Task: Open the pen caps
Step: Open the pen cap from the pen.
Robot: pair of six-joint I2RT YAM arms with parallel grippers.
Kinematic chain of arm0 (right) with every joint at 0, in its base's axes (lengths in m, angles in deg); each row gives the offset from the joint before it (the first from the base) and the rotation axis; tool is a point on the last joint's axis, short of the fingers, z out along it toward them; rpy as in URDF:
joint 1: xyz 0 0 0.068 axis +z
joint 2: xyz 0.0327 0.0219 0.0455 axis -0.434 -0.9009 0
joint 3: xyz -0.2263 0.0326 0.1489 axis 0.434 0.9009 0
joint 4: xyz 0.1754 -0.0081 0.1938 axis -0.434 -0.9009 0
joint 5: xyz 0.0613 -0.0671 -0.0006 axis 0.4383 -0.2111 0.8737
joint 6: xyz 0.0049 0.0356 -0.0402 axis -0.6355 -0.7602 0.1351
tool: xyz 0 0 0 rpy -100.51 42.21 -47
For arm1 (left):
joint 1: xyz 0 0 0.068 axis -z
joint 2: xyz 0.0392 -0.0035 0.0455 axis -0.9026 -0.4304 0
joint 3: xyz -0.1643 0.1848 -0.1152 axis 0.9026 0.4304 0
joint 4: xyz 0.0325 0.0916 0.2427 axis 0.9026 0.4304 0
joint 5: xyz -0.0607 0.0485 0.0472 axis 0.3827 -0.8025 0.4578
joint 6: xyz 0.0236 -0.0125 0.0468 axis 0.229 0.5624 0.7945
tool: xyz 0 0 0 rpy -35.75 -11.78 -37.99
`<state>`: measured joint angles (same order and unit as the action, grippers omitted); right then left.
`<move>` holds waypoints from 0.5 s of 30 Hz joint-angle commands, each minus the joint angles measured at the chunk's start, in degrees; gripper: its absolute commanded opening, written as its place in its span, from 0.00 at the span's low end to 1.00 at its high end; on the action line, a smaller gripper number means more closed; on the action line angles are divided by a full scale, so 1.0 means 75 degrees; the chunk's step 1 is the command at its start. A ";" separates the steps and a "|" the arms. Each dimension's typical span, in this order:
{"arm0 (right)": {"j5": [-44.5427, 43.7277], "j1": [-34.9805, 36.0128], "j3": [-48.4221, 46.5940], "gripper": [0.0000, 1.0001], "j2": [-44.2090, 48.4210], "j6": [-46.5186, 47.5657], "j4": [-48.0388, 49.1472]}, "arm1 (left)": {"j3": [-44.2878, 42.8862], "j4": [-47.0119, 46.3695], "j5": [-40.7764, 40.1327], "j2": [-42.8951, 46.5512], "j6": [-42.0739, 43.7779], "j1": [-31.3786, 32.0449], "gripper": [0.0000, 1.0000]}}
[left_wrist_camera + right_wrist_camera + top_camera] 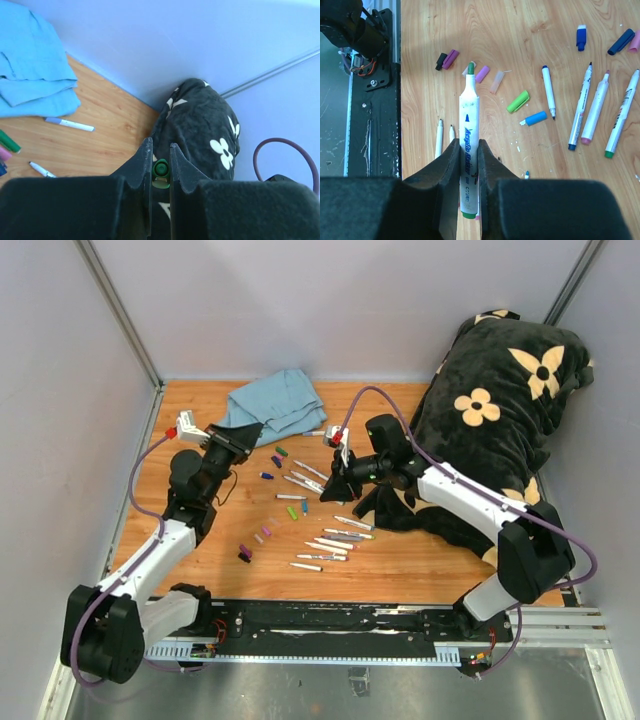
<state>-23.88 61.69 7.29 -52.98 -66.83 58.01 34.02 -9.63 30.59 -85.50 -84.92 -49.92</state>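
Item: green cap (161,170), one, pinched between the closed fingers of the left gripper (160,150) and held off the table (400,570), on the side nearer the blue cloth (275,402). In the left wrist view it sat deep between the jaws, with only its round end showing. Counterpart: white marker (468,120), one, barrel lettered in blue, clamped lengthwise between the shut jaws of the right gripper (468,147). Its bare green tip pointed away from the fingers, and a green end also showed at the near side of the grip. Loose pen caps, lying on the wooden table below the right gripper, none on a marker: black cap (440,61) against purple cap (450,58); lilac cap (482,74) just beside the held tip; clear cap (497,82) next to it; lime cap (518,101); light-blue cap (536,118) near the lime one; two dark-blue caps (581,37) and a pink cap (635,41) farther right, towards the frame edge. Loose markers (581,107), four, lay roughly parallel to the right of those caps, coloured at the ends; two thinner markers (439,139) lay left of the right gripper. In the overhead view a row of markers (330,542) lay near the middle of the table, between the two arms. Surroundings: black flowered pillow (500,420) on the right of the table, with the right arm reaching across its edge; blue cloth crumpled at the far edge; grey walls on three sides.
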 commanded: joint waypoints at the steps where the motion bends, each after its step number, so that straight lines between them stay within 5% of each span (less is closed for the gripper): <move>1: 0.0049 0.0120 0.0028 0.01 -0.0183 0.0059 -0.0043 | 0.0299 0.0172 -0.0180 0.0266 0.0082 -0.0208 0.00; 7: -0.0177 0.0115 0.0037 0.01 -0.0208 0.0103 -0.0051 | 0.0799 0.2197 -0.0932 0.0094 0.0072 -0.0557 0.00; 15: -0.0307 0.0115 0.0047 0.01 -0.0230 0.0159 -0.0082 | 0.0135 0.4168 -0.1087 -0.1632 -0.0009 -0.1089 0.00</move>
<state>-25.36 61.69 7.31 -54.54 -66.53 57.77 38.72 12.73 23.96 -92.49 -84.92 -57.00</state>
